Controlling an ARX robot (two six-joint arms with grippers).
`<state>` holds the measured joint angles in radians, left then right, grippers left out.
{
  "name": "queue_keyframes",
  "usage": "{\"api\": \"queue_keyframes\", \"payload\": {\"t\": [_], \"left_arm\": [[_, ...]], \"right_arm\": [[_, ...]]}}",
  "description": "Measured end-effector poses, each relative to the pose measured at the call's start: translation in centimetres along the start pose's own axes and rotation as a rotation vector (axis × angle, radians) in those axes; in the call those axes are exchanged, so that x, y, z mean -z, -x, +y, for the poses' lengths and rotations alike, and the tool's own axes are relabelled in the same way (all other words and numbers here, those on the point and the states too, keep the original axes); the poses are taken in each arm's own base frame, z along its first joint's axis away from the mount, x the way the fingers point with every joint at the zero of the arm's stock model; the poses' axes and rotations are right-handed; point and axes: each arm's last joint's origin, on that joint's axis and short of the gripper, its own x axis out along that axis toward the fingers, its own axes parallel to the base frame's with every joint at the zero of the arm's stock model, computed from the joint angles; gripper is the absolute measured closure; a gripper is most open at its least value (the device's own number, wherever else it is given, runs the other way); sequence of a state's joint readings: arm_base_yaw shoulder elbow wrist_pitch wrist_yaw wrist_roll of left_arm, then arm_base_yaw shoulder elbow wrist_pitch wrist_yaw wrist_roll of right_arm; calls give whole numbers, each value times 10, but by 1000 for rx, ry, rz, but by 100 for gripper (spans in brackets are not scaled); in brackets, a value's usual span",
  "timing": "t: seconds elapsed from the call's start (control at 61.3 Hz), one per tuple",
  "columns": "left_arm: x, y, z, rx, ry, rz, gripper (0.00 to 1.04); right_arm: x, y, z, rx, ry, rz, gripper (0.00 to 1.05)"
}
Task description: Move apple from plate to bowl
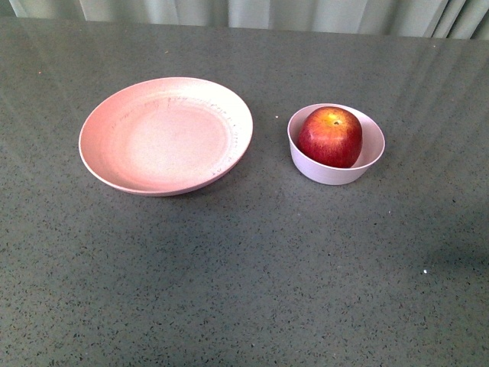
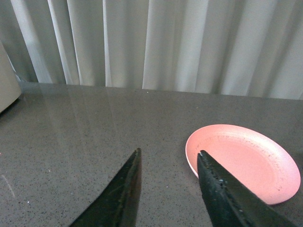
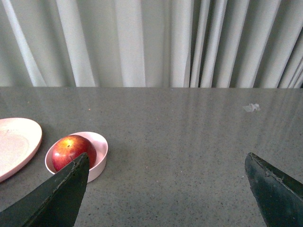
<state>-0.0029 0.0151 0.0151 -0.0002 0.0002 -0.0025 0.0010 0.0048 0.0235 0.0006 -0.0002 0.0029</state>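
Observation:
The dark-red apple (image 1: 330, 136) sits inside the small pale bowl (image 1: 372, 157), right of centre on the grey table. The wide pink plate (image 1: 114, 122) lies empty to the bowl's left. Neither gripper shows in the front view. In the left wrist view my left gripper (image 2: 169, 157) is open and empty above the table, with the plate (image 2: 255, 161) just past one fingertip. In the right wrist view my right gripper (image 3: 166, 160) is wide open and empty, held back from the bowl (image 3: 100, 150); the apple (image 3: 71, 150) rests in it, and the plate's edge (image 3: 19, 142) lies beside it.
The grey speckled table (image 1: 252, 283) ends at a pale curtain (image 1: 252, 11) along its far edge. A small white scrap (image 3: 251, 107) lies on the table far from the bowl. A pale object (image 2: 7, 80) stands at the table's edge in the left wrist view.

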Motion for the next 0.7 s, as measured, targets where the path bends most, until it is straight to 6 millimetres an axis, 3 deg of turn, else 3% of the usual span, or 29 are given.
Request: {"api": "queue_keyframes", "payload": {"t": [0.326,0.702], "left_arm": [[0,0,0,0,-2,0,7],[0,0,0,0,-1,0,9]], "right_arm": [[0,0,0,0,0,0,9],[0,0,0,0,0,0,9]]}}
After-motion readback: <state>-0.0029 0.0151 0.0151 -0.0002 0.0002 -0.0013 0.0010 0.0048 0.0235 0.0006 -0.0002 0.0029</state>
